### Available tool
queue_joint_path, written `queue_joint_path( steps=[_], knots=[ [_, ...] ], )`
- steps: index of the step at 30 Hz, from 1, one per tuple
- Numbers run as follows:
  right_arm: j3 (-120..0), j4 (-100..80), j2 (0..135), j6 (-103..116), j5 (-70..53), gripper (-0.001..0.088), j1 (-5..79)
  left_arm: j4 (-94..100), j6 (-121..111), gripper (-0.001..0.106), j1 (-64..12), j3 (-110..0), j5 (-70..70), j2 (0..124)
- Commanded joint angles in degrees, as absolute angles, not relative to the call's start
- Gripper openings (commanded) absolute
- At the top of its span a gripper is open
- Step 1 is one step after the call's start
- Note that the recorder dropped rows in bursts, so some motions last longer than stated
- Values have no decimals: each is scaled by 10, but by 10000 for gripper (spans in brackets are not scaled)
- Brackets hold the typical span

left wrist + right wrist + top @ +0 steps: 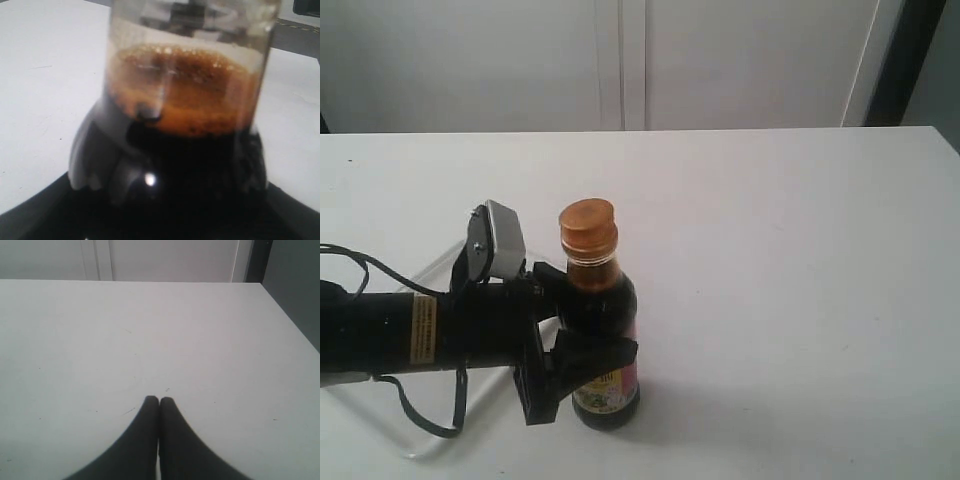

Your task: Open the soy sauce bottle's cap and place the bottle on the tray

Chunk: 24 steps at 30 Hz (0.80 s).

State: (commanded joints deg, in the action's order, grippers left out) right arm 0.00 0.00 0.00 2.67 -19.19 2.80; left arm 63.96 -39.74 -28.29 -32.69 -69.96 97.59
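Exterior view: the left gripper point(590, 312) is clamped around the body of the bottle point(612, 388), which stands upright on the table point(800, 280). The cap point(588, 228) sits closed above the fingers. Left wrist view: the bottle's neck and dark shoulder fill the frame directly ahead. Right wrist view: the right gripper point(159, 401) has its fingers pressed together above the table.

A white matte table point(800, 250) is seen filling most of the exterior view, evenly lit. Behind it, a pale panelled wall point(750, 60) is shown, split by a vertical white strip point(622, 60). A dark upright band point(910, 55) is seen far right.
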Motion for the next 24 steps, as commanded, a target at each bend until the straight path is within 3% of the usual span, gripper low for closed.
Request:
queue_joint_path(
  steps=[2, 24],
  knots=[
    [0, 0, 0, 27, -192, 0, 28, 640, -396, -2, -283, -327, -700, 976],
    [0, 0, 0, 29, -181, 0, 28, 653, -314, 0, -283, -327, -700, 976]
  ],
)
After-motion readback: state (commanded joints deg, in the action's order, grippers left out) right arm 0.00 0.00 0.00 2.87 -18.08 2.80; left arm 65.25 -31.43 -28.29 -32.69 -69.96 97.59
